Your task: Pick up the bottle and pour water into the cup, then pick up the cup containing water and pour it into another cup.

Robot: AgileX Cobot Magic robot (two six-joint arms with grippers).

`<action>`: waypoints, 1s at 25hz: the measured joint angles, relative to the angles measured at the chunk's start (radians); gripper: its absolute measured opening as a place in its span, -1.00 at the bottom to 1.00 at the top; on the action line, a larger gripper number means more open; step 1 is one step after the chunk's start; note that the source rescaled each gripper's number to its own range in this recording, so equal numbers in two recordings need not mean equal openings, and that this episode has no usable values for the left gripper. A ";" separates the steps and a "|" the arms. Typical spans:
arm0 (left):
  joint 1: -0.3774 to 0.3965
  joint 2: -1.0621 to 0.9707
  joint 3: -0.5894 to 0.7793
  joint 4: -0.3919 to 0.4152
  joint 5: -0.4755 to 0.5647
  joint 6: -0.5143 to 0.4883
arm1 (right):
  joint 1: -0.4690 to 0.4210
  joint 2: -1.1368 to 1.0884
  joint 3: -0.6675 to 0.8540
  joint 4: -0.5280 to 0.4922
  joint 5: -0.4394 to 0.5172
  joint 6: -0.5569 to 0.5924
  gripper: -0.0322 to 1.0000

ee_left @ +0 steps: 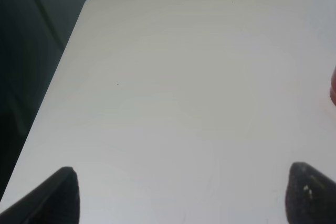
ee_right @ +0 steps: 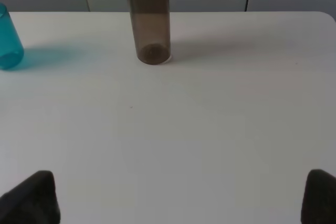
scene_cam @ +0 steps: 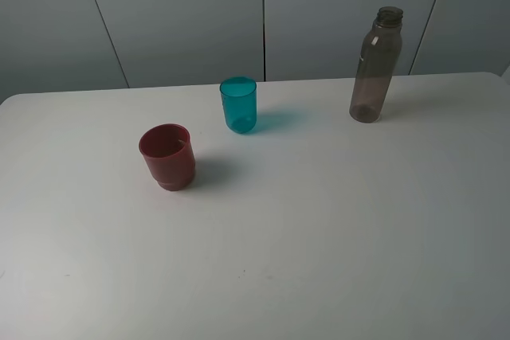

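Observation:
The smoky grey-brown bottle (scene_cam: 376,65) stands upright and uncapped at the back right of the white table (scene_cam: 319,236). The teal cup (scene_cam: 239,105) stands upright near the back middle, and the dark red cup (scene_cam: 168,157) stands left of it and nearer the front. Neither arm shows in the exterior high view. My right gripper (ee_right: 178,200) is open and empty, well short of the bottle (ee_right: 152,19), with the teal cup (ee_right: 8,40) at the frame's edge. Open and empty too, my left gripper (ee_left: 184,203) hovers over bare table, with a sliver of the red cup (ee_left: 333,87) at the edge.
Grey wall panels (scene_cam: 199,13) run behind the table's back edge. The table's rounded back-left corner (ee_left: 92,1) shows in the left wrist view, with dark floor beyond it.

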 joint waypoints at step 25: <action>0.000 0.000 0.000 0.000 0.000 0.000 | 0.000 0.000 0.000 0.052 0.000 -0.026 0.99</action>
